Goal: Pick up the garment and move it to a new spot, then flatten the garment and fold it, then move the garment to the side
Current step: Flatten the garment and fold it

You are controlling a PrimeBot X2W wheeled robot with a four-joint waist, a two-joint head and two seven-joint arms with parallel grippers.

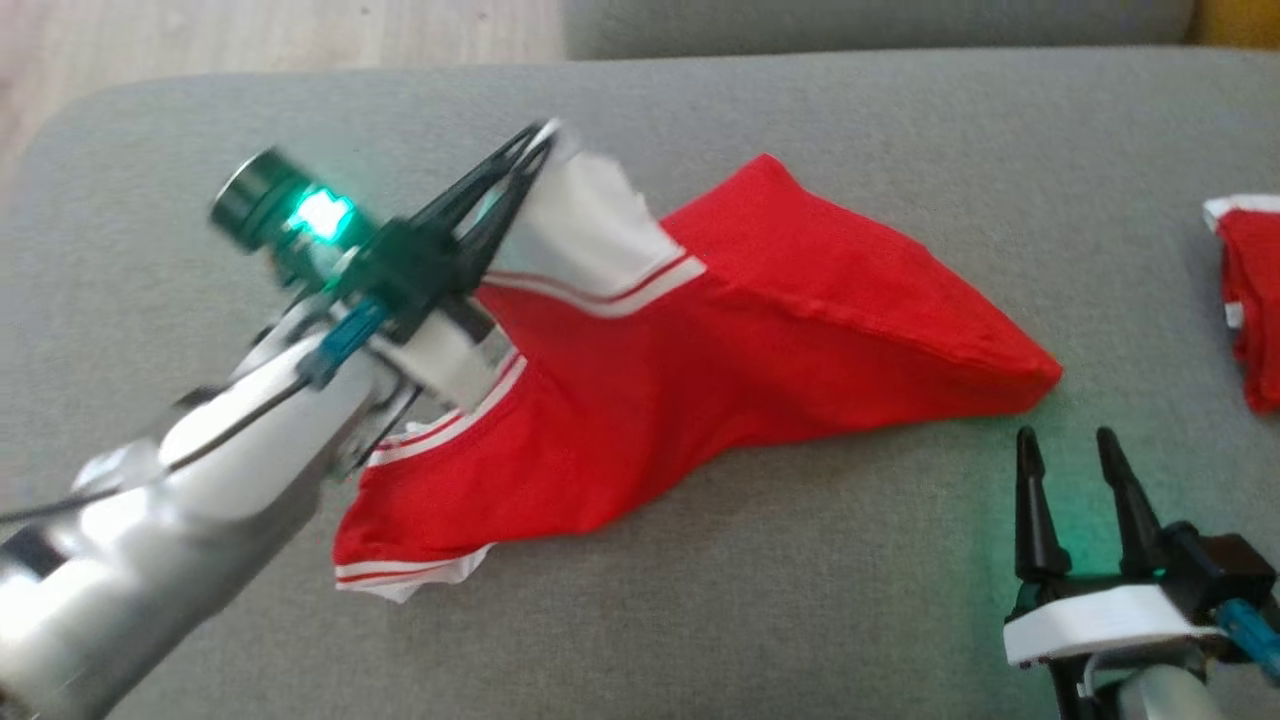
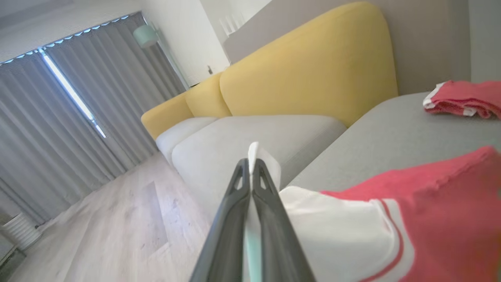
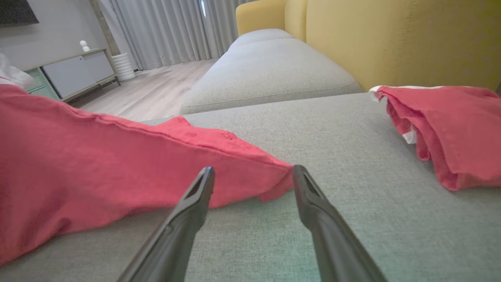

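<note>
Nearest, lower right: right gripper, jaws spread wide and empty, tips low over the grey cushion, just short of the pointed red corner of the garment. Lower left: pale left forearm reaching up and across to the left gripper, jaws closed flat on the garment's white edge, a thin tab of cloth poking past the tips.

Middle ground: red garment with white striped trim, raised at the pinched end, draped in a ridge, far corner and lower hem lying on the cushion. Farther right, well apart: second red garment, folded. Beyond: pale sofa seat, yellow backrest, wooden floor.

Probable stage: lift for the move to a new spot.

Hazards:
- Slip of the thin white edge from so shallow a pinch, under the drag of the trailing cloth.
- Fresh creases or a twist from a one-cornered lift.
- Snagging of the trailing corner on the open right jaws.
- Drift toward the second garment and tangling there.
</note>
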